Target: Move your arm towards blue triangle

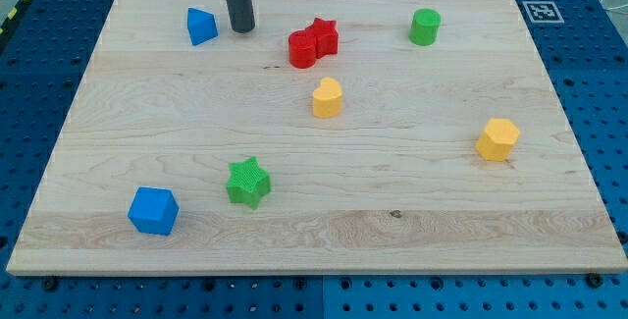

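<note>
The blue triangle (pixel 201 26) lies near the view's top left on the wooden board (pixel 147 113). My tip (pixel 242 29) comes down from the view's top and rests on the board just right of the blue triangle, a small gap apart. It touches no block.
A red star (pixel 323 34) and a red cylinder (pixel 302 50) touch each other right of my tip. A green cylinder (pixel 425 26) is at top right. A yellow heart-shaped block (pixel 327 97), a yellow hexagon (pixel 497 139), a green star (pixel 247 182) and a blue cube (pixel 153 211) lie lower.
</note>
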Robot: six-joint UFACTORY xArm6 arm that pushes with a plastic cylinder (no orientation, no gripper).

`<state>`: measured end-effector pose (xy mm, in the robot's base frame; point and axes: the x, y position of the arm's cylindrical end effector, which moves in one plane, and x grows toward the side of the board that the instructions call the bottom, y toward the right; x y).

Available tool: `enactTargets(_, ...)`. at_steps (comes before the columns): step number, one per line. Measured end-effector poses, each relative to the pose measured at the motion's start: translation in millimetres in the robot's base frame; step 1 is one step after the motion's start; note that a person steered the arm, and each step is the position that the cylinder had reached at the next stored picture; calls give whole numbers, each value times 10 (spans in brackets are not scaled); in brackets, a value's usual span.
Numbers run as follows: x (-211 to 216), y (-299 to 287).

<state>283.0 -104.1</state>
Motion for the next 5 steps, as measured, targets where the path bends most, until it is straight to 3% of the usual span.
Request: enactTargets(5,-294,-297)
